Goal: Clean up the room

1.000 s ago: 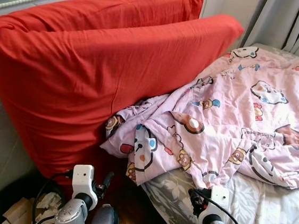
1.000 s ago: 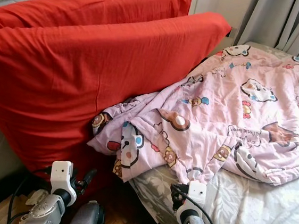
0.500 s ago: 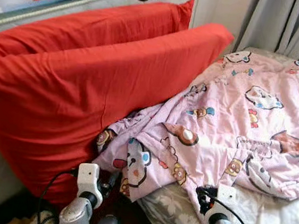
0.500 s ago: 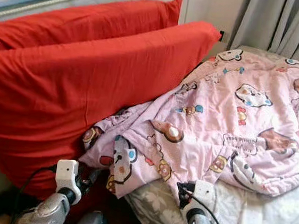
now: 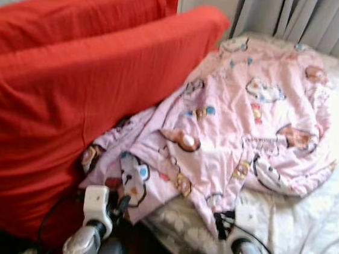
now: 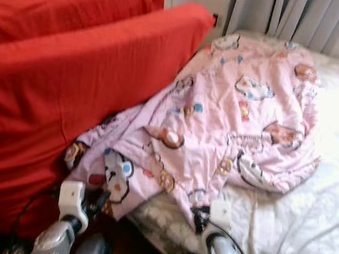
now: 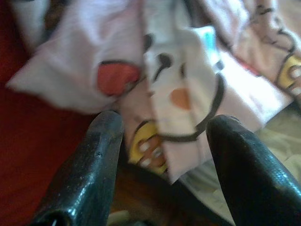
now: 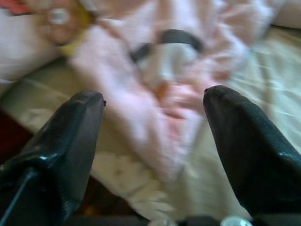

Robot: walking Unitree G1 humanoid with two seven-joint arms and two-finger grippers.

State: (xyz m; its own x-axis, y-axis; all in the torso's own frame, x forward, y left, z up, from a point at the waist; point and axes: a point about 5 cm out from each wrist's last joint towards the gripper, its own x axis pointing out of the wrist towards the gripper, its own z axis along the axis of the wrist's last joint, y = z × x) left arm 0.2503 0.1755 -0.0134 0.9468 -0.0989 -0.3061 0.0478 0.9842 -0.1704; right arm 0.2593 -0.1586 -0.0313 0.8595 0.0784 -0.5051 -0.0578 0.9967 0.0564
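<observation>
Both arms are held low at the foot of the picture, aimed at the near edge of the bed [image 5: 303, 238], which reads to me as lining up to take hold of the rumpled quilt [image 5: 248, 129] and straighten it. The left pincer [image 7: 162, 136] has its two black fingers spread wide, with a drooping fold of the quilt hanging just beyond the gap; nothing is pinched yet. The right pincer [image 8: 153, 117] is spread just as wide and points at another loose flap lying on the sheet.

The quilt is a thin, soft, pale pink thing printed with cartoon bears and animals. It lies heaped and creased across the bed, one corner spilling over the near edge and another bunched against the red pillows [image 5: 70, 92]. Those two big pillows stand on edge, one behind the other, leaning back toward the wall, probably propped there to keep the mattress free. Their covers look like smooth, plain cotton, puffy and slightly wrinkled.

Under the quilt the sheet is off-white with a faint grey leaf or flower pattern. Grey curtains [image 5: 302, 19] hang in folds at the far side. The eye views are a little blurred, so finer weave is hard to judge.
</observation>
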